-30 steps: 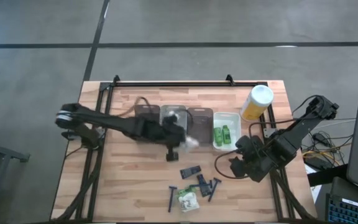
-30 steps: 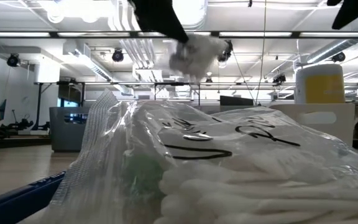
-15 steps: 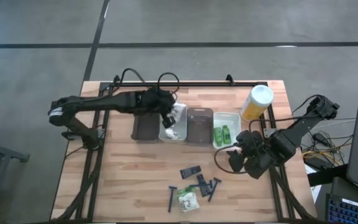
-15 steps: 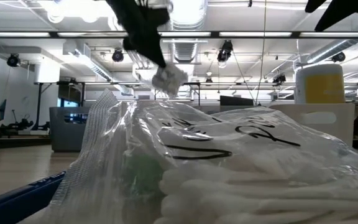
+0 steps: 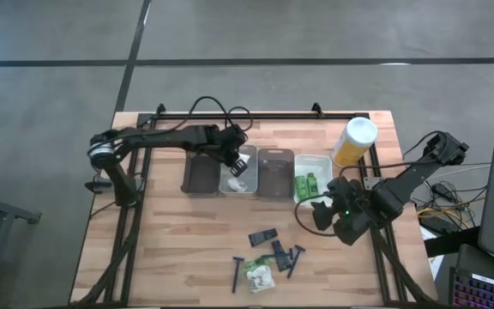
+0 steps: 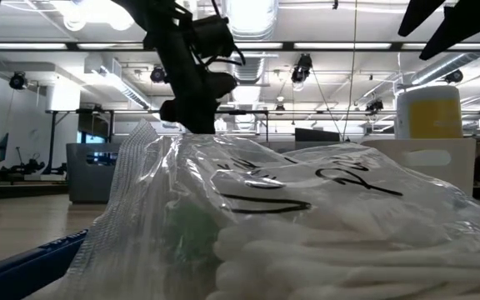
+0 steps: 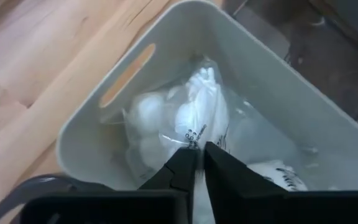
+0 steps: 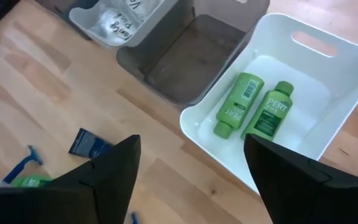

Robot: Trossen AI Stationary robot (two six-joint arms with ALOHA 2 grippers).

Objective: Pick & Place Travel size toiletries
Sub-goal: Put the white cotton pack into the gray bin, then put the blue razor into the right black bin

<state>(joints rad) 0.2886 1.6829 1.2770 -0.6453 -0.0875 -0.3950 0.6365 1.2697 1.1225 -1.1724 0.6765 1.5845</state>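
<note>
Packet (image 7: 188,121) below left pincer (image 7: 199,163), prob. released

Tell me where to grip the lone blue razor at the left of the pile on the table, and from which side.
Grip the blue razor across its thin handle at mid-length, coming straight down from above. It lies flat on the table with bare wood on its left; the white packet sits close on its right, so keep the fingers narrow.
</note>
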